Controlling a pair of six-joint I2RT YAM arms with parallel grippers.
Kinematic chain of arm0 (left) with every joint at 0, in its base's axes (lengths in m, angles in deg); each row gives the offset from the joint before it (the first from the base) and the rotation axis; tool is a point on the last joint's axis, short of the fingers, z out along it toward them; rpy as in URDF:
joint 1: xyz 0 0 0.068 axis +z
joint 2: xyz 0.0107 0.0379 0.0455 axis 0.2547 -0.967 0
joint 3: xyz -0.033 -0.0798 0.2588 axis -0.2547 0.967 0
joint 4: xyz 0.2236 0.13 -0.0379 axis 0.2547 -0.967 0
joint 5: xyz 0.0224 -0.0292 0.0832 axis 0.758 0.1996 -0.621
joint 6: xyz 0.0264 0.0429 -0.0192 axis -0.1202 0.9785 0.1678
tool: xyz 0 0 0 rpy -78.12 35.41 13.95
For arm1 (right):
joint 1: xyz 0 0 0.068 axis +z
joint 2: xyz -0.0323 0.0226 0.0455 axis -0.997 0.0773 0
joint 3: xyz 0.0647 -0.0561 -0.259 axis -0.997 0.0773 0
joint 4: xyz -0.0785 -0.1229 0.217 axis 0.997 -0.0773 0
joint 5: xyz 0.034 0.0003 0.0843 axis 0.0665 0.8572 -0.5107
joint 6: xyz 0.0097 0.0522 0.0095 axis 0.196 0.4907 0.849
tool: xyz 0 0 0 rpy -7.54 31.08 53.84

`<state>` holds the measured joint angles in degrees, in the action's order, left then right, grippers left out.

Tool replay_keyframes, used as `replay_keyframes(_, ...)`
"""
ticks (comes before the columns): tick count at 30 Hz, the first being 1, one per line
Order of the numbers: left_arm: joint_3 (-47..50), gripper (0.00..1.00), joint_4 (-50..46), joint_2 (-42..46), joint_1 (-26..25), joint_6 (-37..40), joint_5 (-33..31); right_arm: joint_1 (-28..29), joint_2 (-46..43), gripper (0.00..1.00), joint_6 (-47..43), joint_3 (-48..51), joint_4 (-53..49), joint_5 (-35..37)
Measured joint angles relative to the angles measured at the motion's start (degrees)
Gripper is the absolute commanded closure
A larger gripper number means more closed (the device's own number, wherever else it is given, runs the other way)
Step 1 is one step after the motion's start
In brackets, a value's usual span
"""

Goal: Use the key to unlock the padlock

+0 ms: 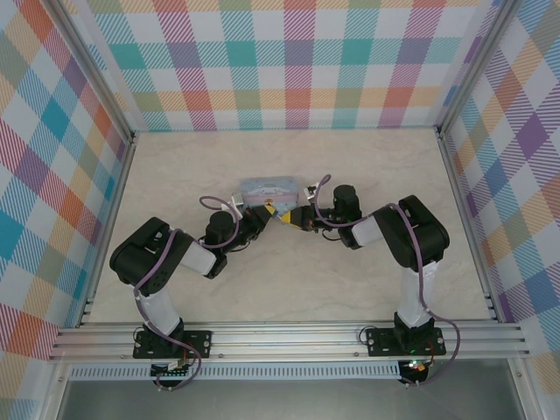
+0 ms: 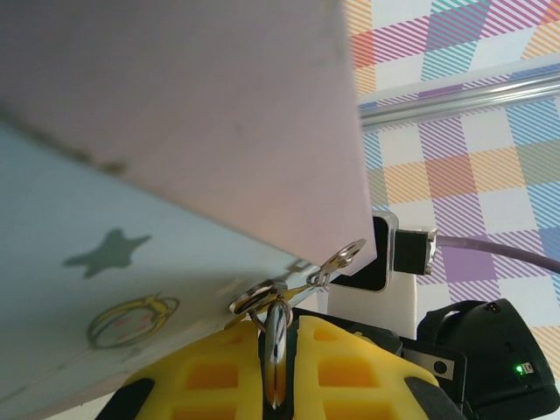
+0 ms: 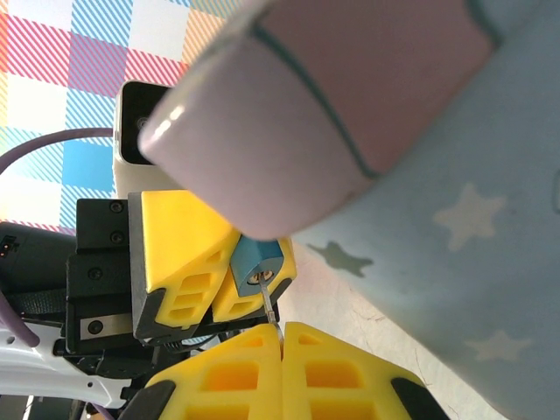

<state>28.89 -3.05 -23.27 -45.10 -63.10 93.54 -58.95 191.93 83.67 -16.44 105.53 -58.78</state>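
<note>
The two arms meet near the middle of the surface [image 1: 289, 289], just in front of a pale blue tin [image 1: 269, 187]. The tin is printed with stars and a cartoon ring.

The left end effector [image 1: 265, 213] is clenched on the padlock [image 3: 255, 260]. In the right wrist view, the padlock shows as a small blue block wedged between that end effector's yellow fingers [image 3: 179, 262]. Its bottom face is turned toward the camera, with a round silvery keyhole in the middle. It hangs just below the tin's rounded pinkish edge, clear of the surface.

The right end effector [image 3: 281, 350] is pressed shut on the key [image 3: 269, 308], with its yellow pads meeting along a thin seam. Only a short, thin, silvery metal shaft of the key shows. It rises from that seam, and its tip is at the keyhole. How far it has gone in is hard to tell from this angle.

In the left wrist view, a narrow shiny metal strip [image 2: 278, 346] stands upright between the left end effector's pads [image 2: 210, 376]. This may be the padlock's shackle, but the blur leaves that unsure. Just above it, two small silvery rings [image 2: 344, 255] lie against the lower edge of the tin. From overhead, the padlock and key are too small to make out between the fingers.
</note>
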Motion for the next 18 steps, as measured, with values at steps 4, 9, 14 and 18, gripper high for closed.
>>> replay_keyframes(4,-0.4,1.00,0.1,-0.1,0.0,0.0,-0.8,0.4,0.0,0.96,0.1,0.0,0.8,1.3)
replay_keyframes(9,-0.6,1.00,0.3,-0.7,0.1,0.2,-1.7,1.3,0.0,0.96,0.9,0.0,1.2,3.4)
replay_keyframes(14,-0.6,1.00,0.9,-0.8,0.1,0.2,-2.8,1.9,0.1,0.96,1.9,0.0,2.1,4.9)
replay_keyframes(18,-0.6,1.00,1.0,-0.8,0.1,0.2,-3.4,2.4,0.5,0.96,2.6,0.1,3.3,5.9)
